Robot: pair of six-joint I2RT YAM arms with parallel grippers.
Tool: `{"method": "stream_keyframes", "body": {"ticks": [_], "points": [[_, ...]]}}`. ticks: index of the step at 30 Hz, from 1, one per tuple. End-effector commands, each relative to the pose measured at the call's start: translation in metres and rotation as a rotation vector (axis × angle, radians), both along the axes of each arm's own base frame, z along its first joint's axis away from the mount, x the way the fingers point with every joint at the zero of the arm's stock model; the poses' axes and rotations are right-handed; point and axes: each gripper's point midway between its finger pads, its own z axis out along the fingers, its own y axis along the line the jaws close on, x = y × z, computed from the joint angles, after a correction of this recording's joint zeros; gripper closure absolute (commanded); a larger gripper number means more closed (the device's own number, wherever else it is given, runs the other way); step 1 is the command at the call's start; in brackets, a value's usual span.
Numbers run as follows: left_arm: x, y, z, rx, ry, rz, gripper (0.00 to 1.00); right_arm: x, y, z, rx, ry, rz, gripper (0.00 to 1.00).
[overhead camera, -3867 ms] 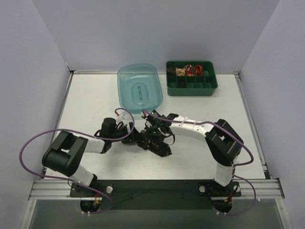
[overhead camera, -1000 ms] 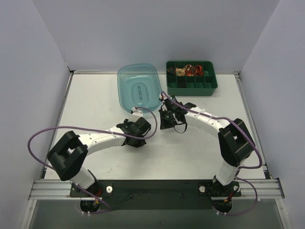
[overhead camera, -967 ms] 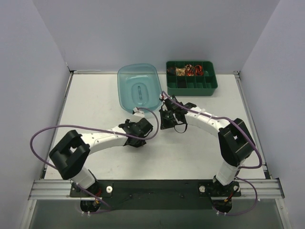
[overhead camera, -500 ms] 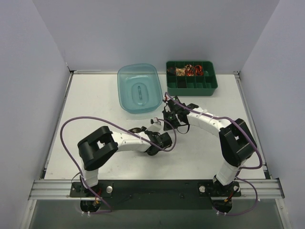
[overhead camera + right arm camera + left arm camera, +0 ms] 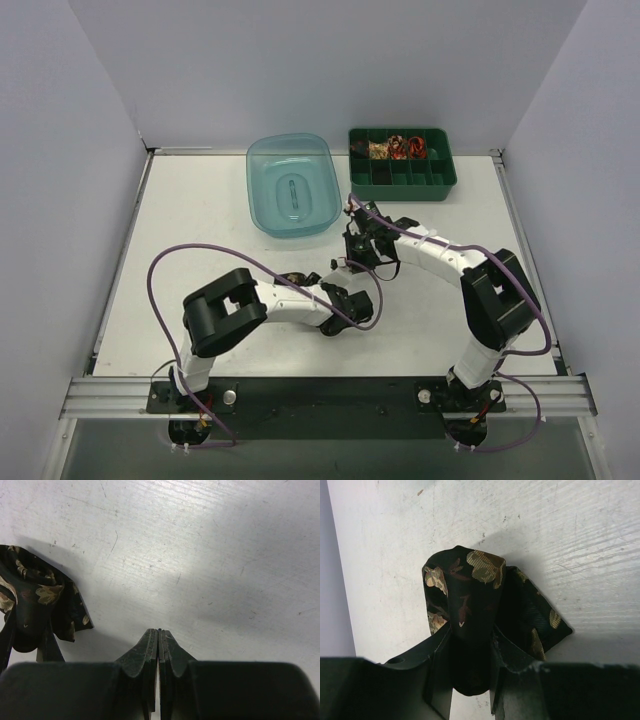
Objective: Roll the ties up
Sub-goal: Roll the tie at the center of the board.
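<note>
A rolled black tie [image 5: 470, 592] with gold-tan flowers stands on the white table [image 5: 580, 540], and my left gripper [image 5: 470, 652] is shut on it with a finger on each side. The right wrist view shows the same tie [image 5: 35, 602] at its left edge. In the top view the left gripper [image 5: 340, 298] is mid-table, and the roll is hidden beneath it. My right gripper [image 5: 158, 632] is shut on nothing, its tips just above the bare table, and sits just behind the left one [image 5: 357, 258]. Red and beige tie coils [image 5: 397, 147] lie in the tray's back compartments.
A translucent teal tub [image 5: 290, 138] stands at the back centre. Next to it on the right is a green compartment tray [image 5: 400, 192]. Purple cables loop off both arms. Grey walls enclose the table on three sides.
My left arm has folded and swung its gripper, with the tie, from near the tub rightwards and nearer. The right gripper has barely shifted and stays shut.
</note>
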Motion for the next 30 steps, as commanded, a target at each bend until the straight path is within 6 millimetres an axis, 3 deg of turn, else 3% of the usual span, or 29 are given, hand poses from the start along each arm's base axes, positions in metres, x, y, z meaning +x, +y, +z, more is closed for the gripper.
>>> {"method": "stream_keyframes", "body": {"ticks": [1, 4, 11, 20, 25, 30], "points": [[-0.010, -0.023, -0.012, -0.078, 0.055, -0.014, 0.62, 0.001, -0.006, 0.012, 0.009, -0.025, -0.021, 1.00], [-0.010, -0.024, -0.008, -0.080, 0.041, -0.012, 0.44, 0.001, -0.006, 0.012, 0.011, -0.021, -0.022, 1.00], [-0.006, -0.025, 0.010, -0.092, 0.001, -0.012, 0.28, 0.001, -0.005, 0.011, 0.017, -0.018, -0.019, 1.00], [-0.004, -0.031, 0.047, -0.146, -0.064, -0.027, 0.25, 0.001, -0.003, 0.013, 0.026, -0.015, -0.013, 1.00], [-0.001, -0.031, 0.078, -0.212, -0.112, -0.021, 0.22, 0.001, 0.001, 0.018, 0.046, -0.023, -0.004, 1.00], [-0.002, -0.046, 0.104, -0.350, -0.090, -0.098, 0.20, 0.002, 0.007, 0.025, 0.069, -0.032, 0.014, 1.00]]}}
